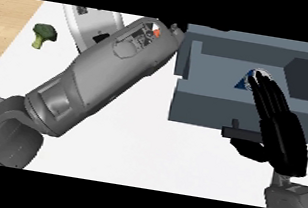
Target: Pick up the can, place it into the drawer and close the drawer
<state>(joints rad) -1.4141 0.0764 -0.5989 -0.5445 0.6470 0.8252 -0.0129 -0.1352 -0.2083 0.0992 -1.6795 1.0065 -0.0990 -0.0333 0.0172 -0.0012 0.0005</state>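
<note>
Upright, the right hand (281,131) (fingers straight) stands over the drawer (209,104).

You have a plain white counter top (150,146) spreading below and to the left of the right hand (283,131), evenly lit, with only soft shadows on it. Far to that hand's left, past the counter's slanting edge, you see a light wooden surface (0,31). You cannot tell whether it is floor or another top.
</note>
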